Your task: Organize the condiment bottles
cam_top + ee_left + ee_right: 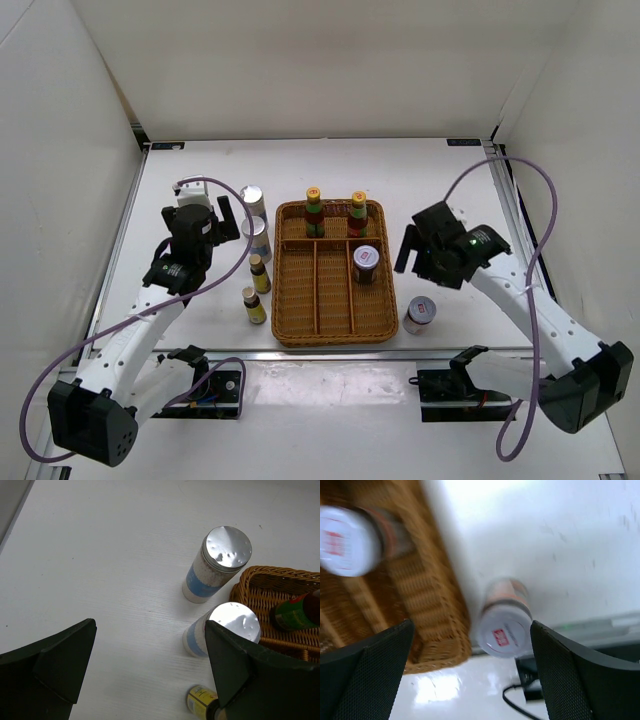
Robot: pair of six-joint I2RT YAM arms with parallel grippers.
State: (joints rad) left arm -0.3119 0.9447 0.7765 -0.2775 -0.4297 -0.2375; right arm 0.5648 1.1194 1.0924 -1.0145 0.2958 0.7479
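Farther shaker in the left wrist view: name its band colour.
Blue, on the white shaker; left wrist view shows it best.

Two tall bottles (313,210) and a jar (366,262) in tray (281,300); second jar (421,315) right of it; shakers (253,201), small bottles (259,273) left.

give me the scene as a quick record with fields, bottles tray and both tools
tray: wicker tray, mid table
inside tray: tall bottles in the back compartments, jar in the right compartment
left of tray: shakers, tiny yellow bottles
right of tray: second jar
left tool: open, near the shakers
right tool: open, over the second jar
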